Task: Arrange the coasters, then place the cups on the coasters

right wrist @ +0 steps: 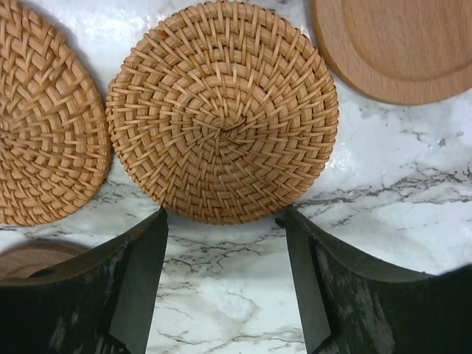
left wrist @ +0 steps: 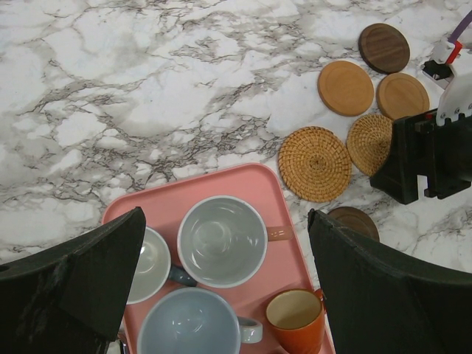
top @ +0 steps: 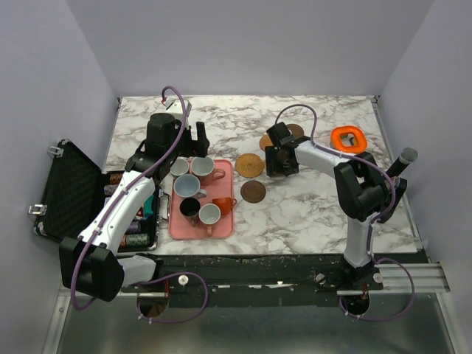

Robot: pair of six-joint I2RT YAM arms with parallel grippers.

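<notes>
left gripper [left wrist: 226,217] hangs spread wide and empty above the far end of the pink tray [left wrist: 251,181], where the cups [left wrist: 221,240] stand crowded together, none yet on a coaster. right of the tray the coasters [left wrist: 345,87] lie flat on the marble in a loose bunch. two woven ones sit side by side, apparently just touching, with two pale wooden ones and a dark one beyond them and another dark one nearer the arms. right gripper [right wrist: 225,221] is low over this bunch, fingers parted with nothing between them. one woven coaster [right wrist: 221,110] sits straight ahead of it, its near edge just at the fingertips. being round, it has no long axis, so any approach angle serves. it looks wider than the gap between the jaws and lies flush, so i judge a slide or an edge pick likelier than a plain pinch. the right arm is clearly the nearer one. the marble table [top: 310,214] offers bare room toward the arms and to the right, with an orange ring [top: 348,138] at the far right.
</notes>
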